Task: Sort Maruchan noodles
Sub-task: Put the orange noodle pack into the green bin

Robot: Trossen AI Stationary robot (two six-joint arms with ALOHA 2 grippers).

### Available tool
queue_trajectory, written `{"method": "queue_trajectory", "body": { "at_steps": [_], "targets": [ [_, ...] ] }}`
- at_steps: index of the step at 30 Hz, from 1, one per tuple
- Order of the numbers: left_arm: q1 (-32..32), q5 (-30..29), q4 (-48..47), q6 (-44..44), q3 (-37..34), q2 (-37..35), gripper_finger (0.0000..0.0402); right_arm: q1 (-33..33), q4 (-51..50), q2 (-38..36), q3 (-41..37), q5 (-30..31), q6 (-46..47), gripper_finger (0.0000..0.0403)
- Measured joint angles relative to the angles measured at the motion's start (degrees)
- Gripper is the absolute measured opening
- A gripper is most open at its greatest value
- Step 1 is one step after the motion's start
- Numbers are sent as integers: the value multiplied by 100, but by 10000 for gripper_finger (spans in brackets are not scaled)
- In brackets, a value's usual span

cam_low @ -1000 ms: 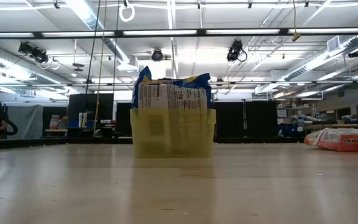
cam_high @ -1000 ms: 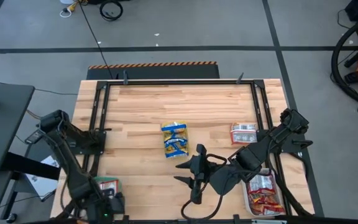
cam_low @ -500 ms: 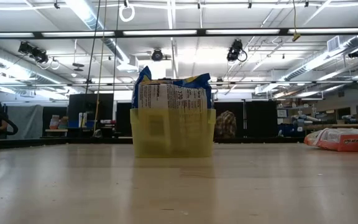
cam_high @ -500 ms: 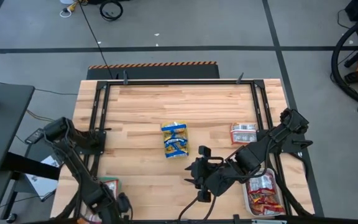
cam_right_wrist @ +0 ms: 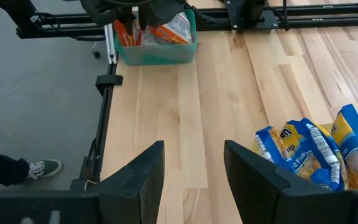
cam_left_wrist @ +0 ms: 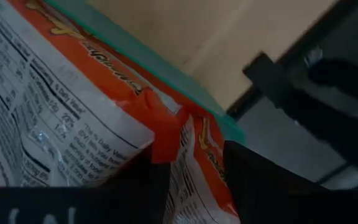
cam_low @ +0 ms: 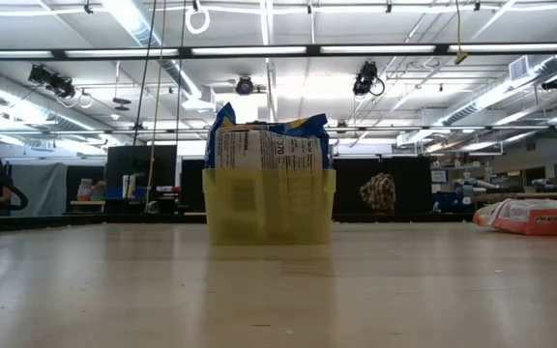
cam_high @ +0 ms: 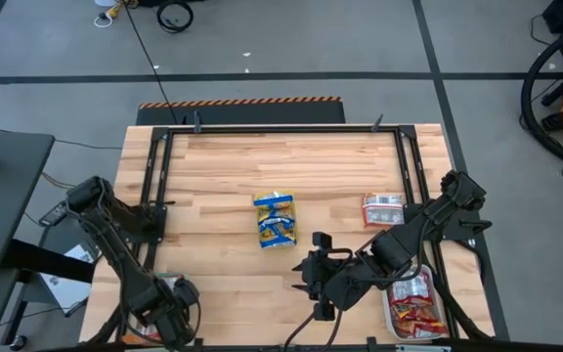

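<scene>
The left gripper (cam_high: 169, 301) sits low over the green tray (cam_right_wrist: 157, 55) at the tabletop's (cam_high: 223, 176) near left corner, its jaws part open around an orange packet (cam_left_wrist: 160, 134) in that tray. The right gripper (cam_high: 311, 279) hovers near centre, jaws released and empty. At near right, a white tray (cam_high: 391, 315) holds red packets (cam_high: 416, 308). Farther off, blue packets (cam_high: 275, 220) stand in the yellow tray (cam_low: 269, 208) at centre, and one silver packet (cam_high: 383, 208) lies to the right.
</scene>
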Motion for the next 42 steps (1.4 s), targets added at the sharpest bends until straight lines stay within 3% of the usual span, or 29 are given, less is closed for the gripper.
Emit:
{"method": "queue_trajectory", "body": {
  "at_steps": [6, 12, 21, 31, 37, 42],
  "targets": [
    [-26, -434, -125, -697, -4, 236, 152, 0, -12, -2, 0, -1, -14, 171],
    [126, -75, -365, -905, 53, 338, 140, 35, -31, -2, 0, -2, -13, 171],
    [-59, -719, -2486, -2571, 791, 305, 98, 129, -46, -2, 0, 15, 46, 171],
    [-50, -1196, -2438, -3364, 748, 312, 70, 131, -138, -2, 0, 31, 48, 171],
    [-56, -889, -2212, -3480, 743, 430, 46, 137, -162, -2, 0, 42, 48, 171],
    [71, 239, -2074, -3047, 743, 416, 28, 151, -207, -2, 0, 42, 136, 171]
  ]
}}
